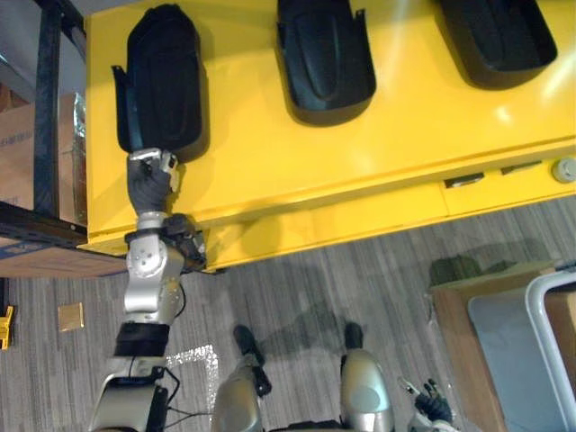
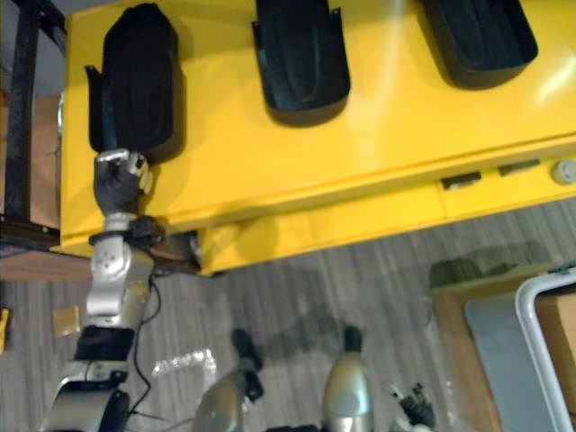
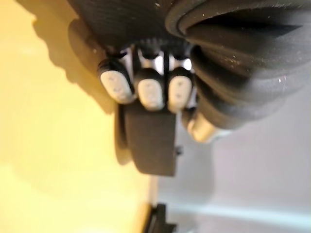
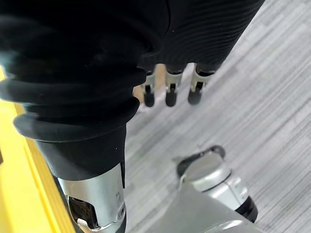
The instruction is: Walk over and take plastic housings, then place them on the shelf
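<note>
Three black plastic housings lie on a yellow table [image 1: 405, 144]: the left one [image 1: 164, 76], the middle one [image 1: 326, 58] and the right one [image 1: 499, 36]. My left hand [image 1: 151, 177] reaches over the table's near edge to the near end of the left housing, and its fingers [image 3: 150, 92] are curled there against the dark plastic. My right hand [image 1: 434, 405] hangs low by my side above the carpet, its fingers [image 4: 169, 92] straight and holding nothing.
A black shelf frame [image 1: 45, 108] with cardboard boxes [image 1: 18, 153] stands to the left of the table. A wooden box [image 1: 468, 333] and a white-rimmed bin [image 1: 551, 346] stand at the lower right. Grey carpet [image 1: 342, 279] lies in front of the table.
</note>
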Controlling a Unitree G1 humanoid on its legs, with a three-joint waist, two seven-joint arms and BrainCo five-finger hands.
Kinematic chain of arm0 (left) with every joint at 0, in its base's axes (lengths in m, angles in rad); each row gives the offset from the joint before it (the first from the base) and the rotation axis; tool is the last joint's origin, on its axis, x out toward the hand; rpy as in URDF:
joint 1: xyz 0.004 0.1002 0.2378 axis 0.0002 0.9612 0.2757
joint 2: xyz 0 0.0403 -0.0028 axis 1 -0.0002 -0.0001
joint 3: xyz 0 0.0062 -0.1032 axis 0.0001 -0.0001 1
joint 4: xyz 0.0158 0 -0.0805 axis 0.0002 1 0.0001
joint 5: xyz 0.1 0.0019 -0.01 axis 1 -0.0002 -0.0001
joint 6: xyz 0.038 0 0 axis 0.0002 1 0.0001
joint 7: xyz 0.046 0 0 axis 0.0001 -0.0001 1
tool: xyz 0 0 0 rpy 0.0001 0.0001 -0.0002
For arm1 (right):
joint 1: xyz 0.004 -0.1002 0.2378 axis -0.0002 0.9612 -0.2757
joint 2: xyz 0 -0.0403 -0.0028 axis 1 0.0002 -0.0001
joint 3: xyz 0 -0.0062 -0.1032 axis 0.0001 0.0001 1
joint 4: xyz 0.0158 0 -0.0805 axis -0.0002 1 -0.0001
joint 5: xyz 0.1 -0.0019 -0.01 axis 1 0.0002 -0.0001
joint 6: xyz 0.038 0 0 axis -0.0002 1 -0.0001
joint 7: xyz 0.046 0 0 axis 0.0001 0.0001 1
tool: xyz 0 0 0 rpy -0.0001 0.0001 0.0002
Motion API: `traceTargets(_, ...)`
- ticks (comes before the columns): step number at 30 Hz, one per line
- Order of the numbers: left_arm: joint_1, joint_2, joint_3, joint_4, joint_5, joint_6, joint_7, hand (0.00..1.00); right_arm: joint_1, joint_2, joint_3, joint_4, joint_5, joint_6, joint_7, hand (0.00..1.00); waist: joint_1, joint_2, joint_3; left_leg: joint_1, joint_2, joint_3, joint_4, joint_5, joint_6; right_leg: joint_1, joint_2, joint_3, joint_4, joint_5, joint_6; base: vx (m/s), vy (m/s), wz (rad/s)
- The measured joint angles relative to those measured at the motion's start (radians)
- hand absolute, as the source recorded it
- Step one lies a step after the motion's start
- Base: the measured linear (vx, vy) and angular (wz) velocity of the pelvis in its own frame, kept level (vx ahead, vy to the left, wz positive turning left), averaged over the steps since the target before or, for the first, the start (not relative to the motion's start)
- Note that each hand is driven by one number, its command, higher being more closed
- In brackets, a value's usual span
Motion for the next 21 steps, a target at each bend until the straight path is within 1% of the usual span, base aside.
traceTargets(3, -0.046, 0.035, 0.003, 0.043, 0.000, 0.000, 0.017, 1.00, -0.001, 0.000, 0.001, 0.000, 0.001, 0.000, 0.000, 0.00, -0.007, -0.007, 0.010, -0.021, 0.010, 0.001, 0.048, -0.025, 0.001, -0.007, 0.000, 0.006, 0.006, 0.000, 0.001, 0.00, 0.010, -0.04)
traceTargets(6, -0.093, 0.055, 0.007, 0.075, 0.001, -0.005, 0.038, 1.00, -0.006, -0.001, 0.004, -0.002, 0.001, 0.000, 0.001, 0.00, -0.007, -0.011, 0.012, -0.048, 0.012, 0.004, 0.067, -0.030, 0.005, -0.036, 0.000, 0.020, 0.019, -0.002, 0.002, -0.01, 0.003, -0.01)
traceTargets(7, -0.120, 0.071, 0.008, 0.104, 0.000, -0.006, 0.041, 1.00, -0.005, -0.001, 0.006, -0.002, 0.001, 0.001, 0.001, 0.00, -0.016, -0.014, 0.016, -0.053, 0.013, 0.002, 0.073, -0.031, 0.006, -0.037, 0.000, 0.020, 0.018, -0.001, 0.002, 0.00, 0.000, 0.00)
traceTargets(10, -0.133, 0.073, 0.008, 0.114, -0.001, -0.008, 0.041, 1.00, -0.005, 0.001, 0.008, -0.002, 0.002, 0.005, 0.001, 0.00, -0.021, -0.019, 0.018, -0.053, 0.015, 0.002, 0.075, -0.031, 0.006, -0.037, 0.001, 0.020, 0.019, -0.001, 0.002, 0.00, 0.000, 0.00)
traceTargets(14, -0.131, 0.072, 0.008, 0.113, -0.003, -0.008, 0.036, 1.00, -0.004, 0.003, 0.008, -0.005, 0.002, 0.006, 0.001, 0.00, -0.022, -0.019, 0.018, -0.052, 0.015, 0.002, 0.075, -0.031, 0.005, -0.034, 0.001, 0.020, 0.016, -0.001, 0.002, 0.00, 0.000, 0.00)
traceTargets(16, -0.104, 0.071, 0.008, 0.085, -0.010, -0.009, 0.030, 1.00, -0.001, 0.007, 0.008, -0.018, 0.001, 0.006, 0.000, 0.00, -0.022, -0.019, 0.018, -0.046, 0.015, 0.003, 0.073, -0.031, 0.005, -0.029, 0.001, 0.020, 0.014, -0.001, 0.002, 0.00, 0.000, 0.00)
traceTargets(19, 0.026, 0.039, 0.006, -0.057, -0.022, -0.012, 0.000, 1.00, 0.019, 0.017, 0.007, -0.039, 0.000, 0.004, 0.000, 0.00, -0.021, -0.015, 0.021, -0.009, 0.015, 0.001, 0.065, -0.033, 0.002, 0.017, 0.003, 0.015, -0.004, -0.001, 0.002, 0.03, -0.003, 0.00)
traceTargets(21, 0.140, -0.018, -0.003, -0.176, -0.022, -0.021, -0.011, 1.00, 0.023, 0.025, 0.002, -0.041, 0.000, 0.001, -0.001, 0.00, -0.020, -0.008, 0.020, 0.019, 0.010, -0.003, 0.043, -0.035, -0.003, 0.054, 0.003, -0.002, -0.028, -0.001, 0.002, 0.04, -0.001, 0.06)
